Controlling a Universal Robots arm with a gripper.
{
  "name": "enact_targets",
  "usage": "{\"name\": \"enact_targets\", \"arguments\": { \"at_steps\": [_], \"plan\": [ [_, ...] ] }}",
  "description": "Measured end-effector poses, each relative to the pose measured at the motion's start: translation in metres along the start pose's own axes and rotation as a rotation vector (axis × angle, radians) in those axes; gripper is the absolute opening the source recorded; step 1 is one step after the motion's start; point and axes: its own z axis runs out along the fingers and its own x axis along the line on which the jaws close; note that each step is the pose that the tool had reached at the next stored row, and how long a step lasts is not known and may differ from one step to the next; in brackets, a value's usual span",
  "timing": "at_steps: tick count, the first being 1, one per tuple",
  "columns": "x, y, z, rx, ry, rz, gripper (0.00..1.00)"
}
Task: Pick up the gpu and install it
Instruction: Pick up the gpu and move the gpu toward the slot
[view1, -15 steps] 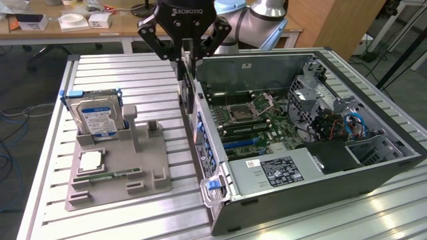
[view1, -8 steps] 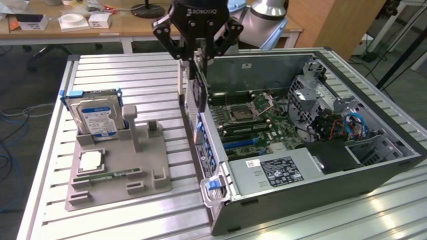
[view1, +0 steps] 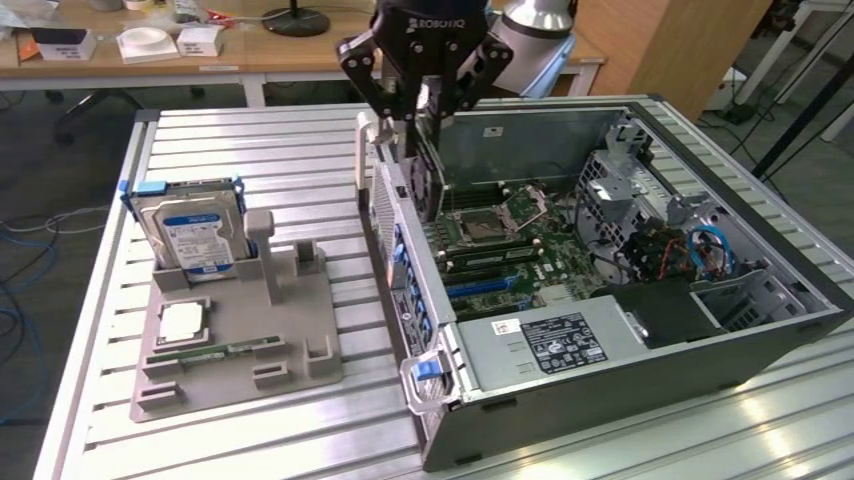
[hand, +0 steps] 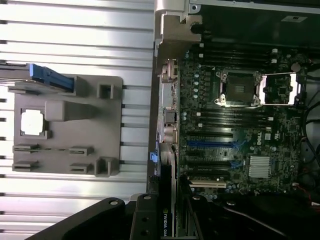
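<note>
**Over the open computer case: gripper clamped on gpu**

Around the work: slatted metal table (view1: 240, 140) with the computer case (view1: 627, 405) lying on its side, lid off, motherboard (hand: 250, 130) facing up. On the board there is a bare processor socket (hand: 239, 88), rows of dark memory slots beside it, and blue slots (hand: 209, 144) nearer the rear wall (view1: 390, 250). A power supply (view1: 554, 340) with a white label sits at the near end of the case. Blue cables (view1: 707, 250) are bunched at the exterior view's right, by the drive cage.

Grey tray (view1: 287, 320) sits on the table at the exterior view's left, well apart from the case. It holds an upright hard drive (view1: 194, 235), a square chip (view1: 180, 320) and a slim memory stick (view1: 220, 350) standing on edge. A wooden desk (view1: 267, 55) with small boxes stands behind the table.

In the way: the perforated rear wall stands up just beside the card, with a blue latch (view1: 426, 369) at its near end.

Gripper (view1: 427, 105) hangs above the case's far rear corner, fingers closed on the top edge of the gpu (view1: 430, 175). The card hangs on edge straight below the fingers, just inside the rear wall, above the board. In the wrist view its labelled edge runs along that wall toward the slots. Cannot tell if the lower edge touches a slot.
</note>
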Motion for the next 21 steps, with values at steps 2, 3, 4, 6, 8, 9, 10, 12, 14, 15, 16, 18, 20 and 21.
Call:
{"name": "enact_targets", "arguments": {
  "at_steps": [2,3,4,6,8,9,10,12,14,15,16,18,20,21],
  "plan": [
    [-0.006,-0.0001,0.0002,-0.0002,0.0001,-0.005,0.26],
    [-0.008,-0.0002,0.0003,-0.0003,0.0002,-0.008,0.26],
    [-0.011,-0.0003,0.0003,-0.0003,0.0003,-0.011,0.26],
    [-0.017,-0.0004,0.0006,-0.0006,0.0004,-0.016,0.26],
    [-0.024,-0.0006,0.0007,-0.0006,0.0007,-0.022,0.26],
    [-0.027,-0.0007,0.0008,-0.0006,0.0007,-0.025,0.26],
    [-0.030,-0.0007,0.0009,-0.0006,0.0009,-0.027,0.26],
    [-0.036,-0.0009,0.0011,-0.0009,0.0009,-0.032,0.26],
    [-0.043,-0.0010,0.0013,-0.0010,0.0011,-0.037,0.26],
    [-0.047,-0.0011,0.0014,-0.0011,0.0011,-0.040,0.26],
    [-0.050,-0.0012,0.0015,-0.0011,0.0012,-0.042,0.26],
    [-0.058,-0.0014,0.0017,-0.0012,0.0013,-0.047,0.26],
    [-0.065,-0.0016,0.0019,-0.0013,0.0015,-0.051,0.26],
    [-0.069,-0.0017,0.0020,-0.0014,0.0015,-0.052,0.26]
  ]
}}
